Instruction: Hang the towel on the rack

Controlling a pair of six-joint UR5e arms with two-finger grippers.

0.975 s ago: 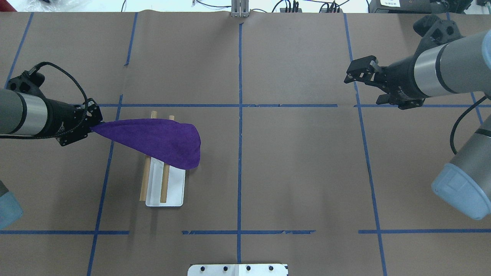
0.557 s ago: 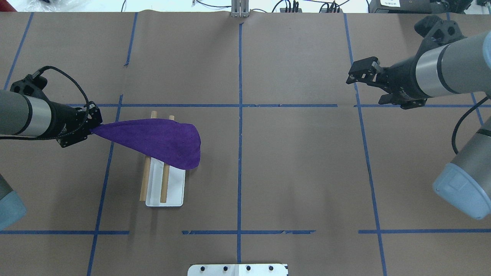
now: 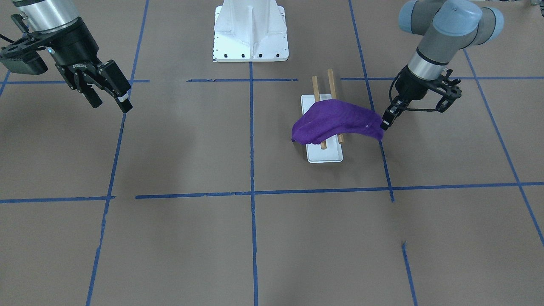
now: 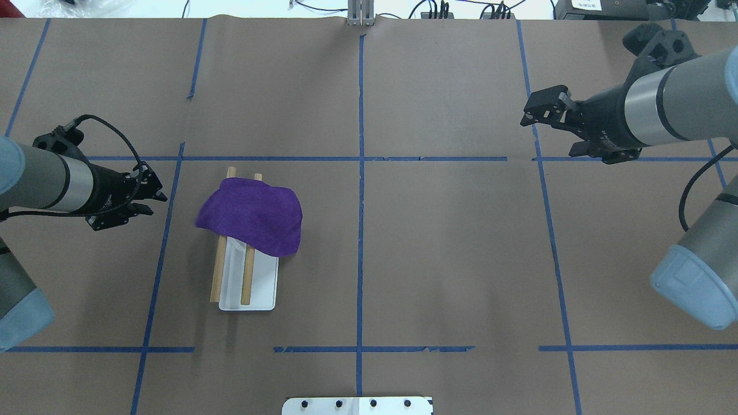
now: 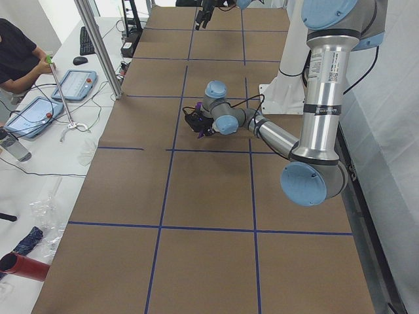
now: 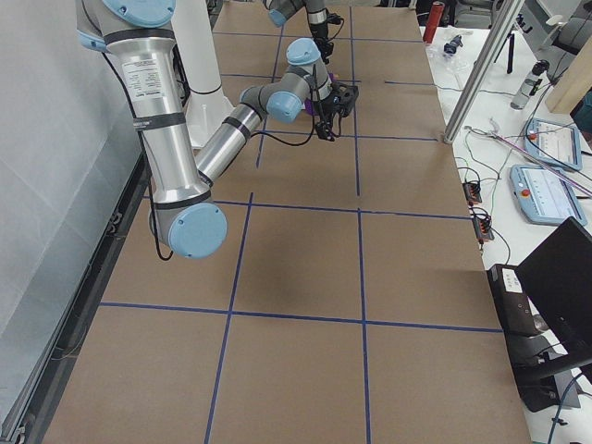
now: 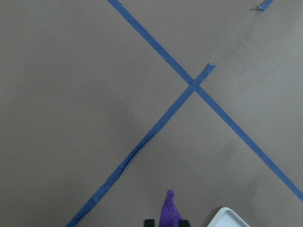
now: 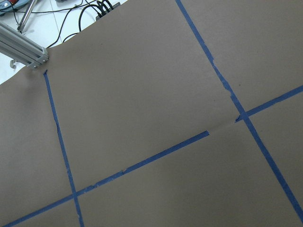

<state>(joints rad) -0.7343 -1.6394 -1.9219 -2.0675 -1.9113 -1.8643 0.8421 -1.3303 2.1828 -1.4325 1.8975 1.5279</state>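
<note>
Two rods of the rack (image 4: 262,285) carry the towel (image 4: 253,216), centre left in the overhead view. The views disagree on whether the left claw (image 4: 158,204) grips its corner, so one cannot tell. It should open fully, then retreat level, not dragging cloth. The right claw (image 4: 527,112) hangs open, upper right.

Robotics lab, taped table (image 4: 450,259), teach pendants (image 5: 73,85)

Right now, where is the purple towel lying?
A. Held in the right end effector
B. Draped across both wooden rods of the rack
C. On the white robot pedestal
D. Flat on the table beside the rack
B: the towel lies draped across both wooden rods of the rack, and the right end effector is open and empty on the other side of the table.
</note>
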